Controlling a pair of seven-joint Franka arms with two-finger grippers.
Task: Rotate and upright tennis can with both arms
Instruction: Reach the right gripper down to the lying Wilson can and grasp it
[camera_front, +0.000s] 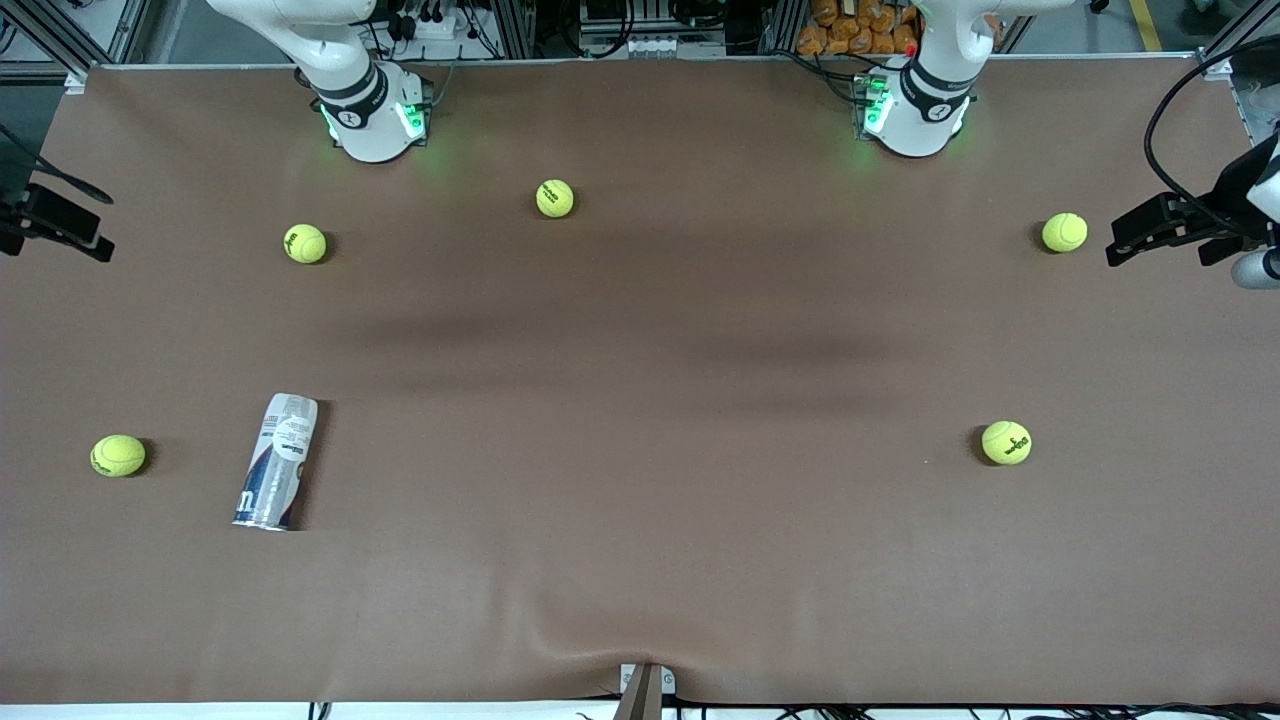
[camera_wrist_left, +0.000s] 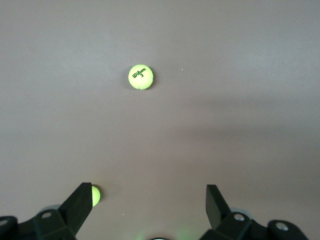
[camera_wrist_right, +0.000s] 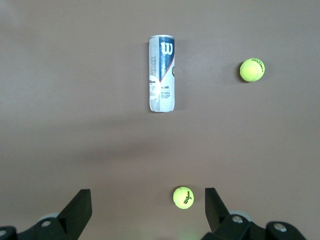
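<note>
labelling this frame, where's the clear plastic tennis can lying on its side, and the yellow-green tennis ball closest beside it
clear plastic tennis can with white and dark blue label (camera_front: 277, 462): front view, middle of its label.
yellow-green tennis ball beside it, toward the right arm's end of the table (camera_front: 118, 455): front view, centre of the ball.

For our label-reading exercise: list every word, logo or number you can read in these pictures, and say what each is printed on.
"W": logo on the tennis can, lying on its side.
"Wilson 3": tennis ball in the left wrist view.
"Wilson 3": tennis ball by the right gripper.
Small print on the can's label: too small to read.
</note>
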